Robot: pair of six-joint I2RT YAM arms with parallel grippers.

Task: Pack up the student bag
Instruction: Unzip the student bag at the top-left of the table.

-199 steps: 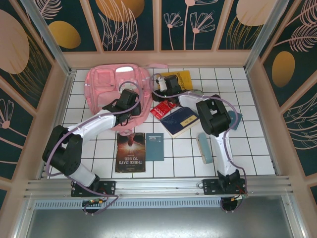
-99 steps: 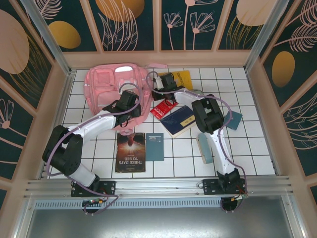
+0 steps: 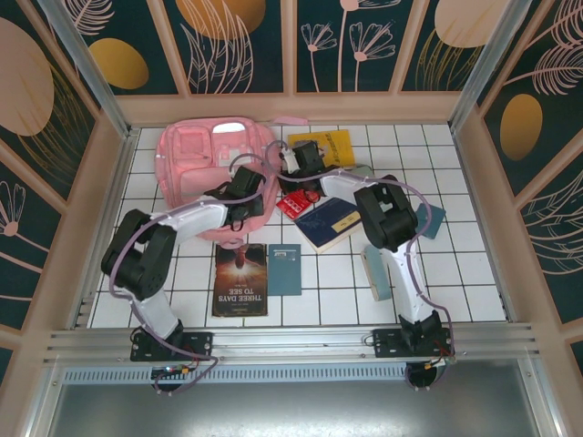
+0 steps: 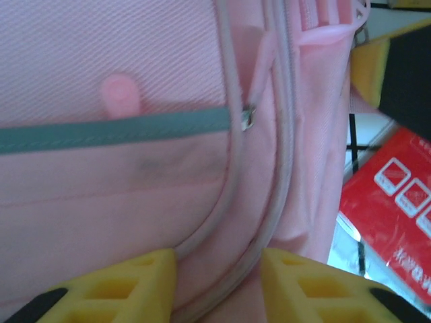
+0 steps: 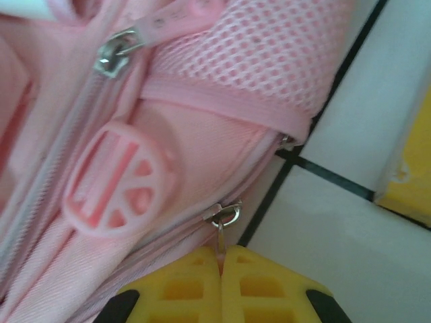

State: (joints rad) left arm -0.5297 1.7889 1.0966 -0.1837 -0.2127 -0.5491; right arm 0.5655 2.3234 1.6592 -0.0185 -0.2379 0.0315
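The student bag is a big pink backpack lying at the back left of the tiled table. My left gripper rests on its right side. Its yellow fingers straddle a fold of pink fabric with pale piping, below a teal-edged pocket. My right gripper sits at the middle of the bag's right edge. In the right wrist view it is shut on the thin pull of a metal zipper slider, beside a round pink rubber badge.
To the right of the bag lie a red booklet, a dark blue book and a yellow book. In front lie a dark "Three Days to See" book and a small teal book. Teal items sit right.
My right gripper closed on the zipper pull and shifted slightly left. My left arm swung its elbow in, and its jaws narrowed onto the bag's fabric.
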